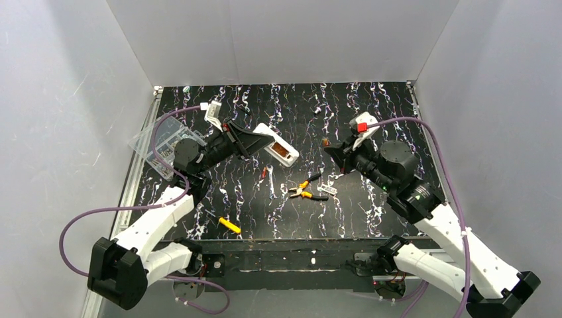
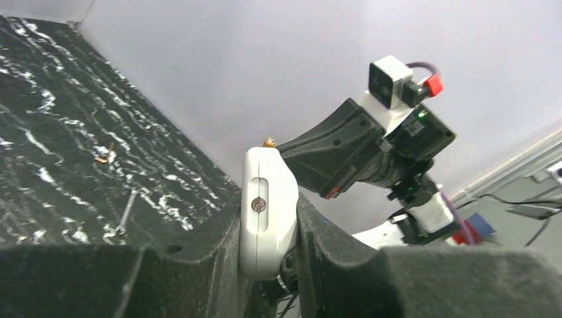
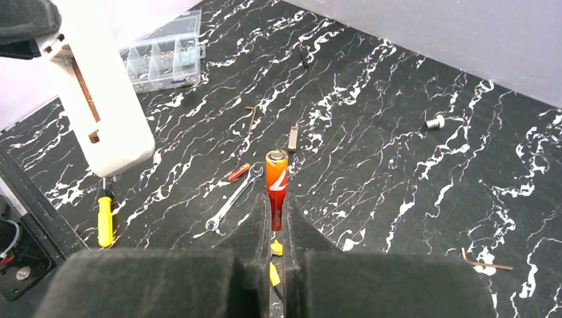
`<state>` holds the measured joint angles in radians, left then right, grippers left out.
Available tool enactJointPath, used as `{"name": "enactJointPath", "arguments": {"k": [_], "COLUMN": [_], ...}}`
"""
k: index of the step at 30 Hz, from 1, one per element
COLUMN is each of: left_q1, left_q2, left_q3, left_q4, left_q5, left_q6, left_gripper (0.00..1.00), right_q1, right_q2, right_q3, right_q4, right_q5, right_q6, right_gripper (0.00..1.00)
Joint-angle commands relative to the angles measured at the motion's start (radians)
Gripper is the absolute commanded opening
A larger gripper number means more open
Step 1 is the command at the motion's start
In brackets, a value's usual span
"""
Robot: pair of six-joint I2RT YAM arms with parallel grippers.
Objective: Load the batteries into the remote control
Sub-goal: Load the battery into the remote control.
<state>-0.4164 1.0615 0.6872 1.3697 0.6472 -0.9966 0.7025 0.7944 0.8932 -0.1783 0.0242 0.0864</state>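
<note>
The white remote control (image 1: pixel 276 147) is held above the table, its open battery recess facing up and right, with my left gripper (image 1: pixel 255 141) shut on its end. In the left wrist view the remote control (image 2: pixel 265 212) sits edge-on, clamped between both fingers. My right gripper (image 1: pixel 333 149) hovers a short way to the right of it, shut on a red-orange battery (image 3: pixel 276 182) that sticks out past the fingertips toward the remote control (image 3: pixel 99 99). A second battery (image 3: pixel 238 172) lies on the table below, beside a small wrench (image 3: pixel 232 195).
Yellow-and-black pliers (image 1: pixel 305 192) lie mid-table. A yellow-handled tool (image 1: pixel 230 225) lies near the front edge. A clear compartment box (image 1: pixel 162 142) stands at the left edge. A hex key (image 3: pixel 487 262) and a bolt (image 3: pixel 434 121) lie on the right.
</note>
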Motion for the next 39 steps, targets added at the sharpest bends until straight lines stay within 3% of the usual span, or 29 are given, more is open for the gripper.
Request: {"name": "enactJointPath", "arguments": {"k": [1,8,12,29,39], "left_q1": [-0.010,-0.020,-0.032,-0.044,-0.093], "left_q2": [-0.046,-0.005,-0.015,-0.056,-0.103], "left_q3": [0.044,0.060,0.070,0.036,0.121], "left_q4": [0.172,0.173,0.173,0.173,0.173], "left_q5": [-0.022,-0.087,-0.079,-0.053,0.160], "left_q6": [-0.128,-0.319,-0.290,-0.258,-0.077], "left_gripper": [0.00,0.04,0.03,0.00,0.00], "right_q1": [0.006,0.006,0.006,0.006,0.006], "right_q2": [-0.034,0.017,0.053,0.025,0.014], "right_q3": [0.017,0.239,0.342,0.288,0.242], "right_q4": [0.034,-0.198,-0.317,-0.272,-0.236], "right_q5": [-0.017,-0.086,-0.067,-0.079,-0.078], "right_q6": [-0.065,-0.083,-0.083,-0.083,-0.083], "right_gripper": [0.01,0.01,0.01,0.01,0.01]}}
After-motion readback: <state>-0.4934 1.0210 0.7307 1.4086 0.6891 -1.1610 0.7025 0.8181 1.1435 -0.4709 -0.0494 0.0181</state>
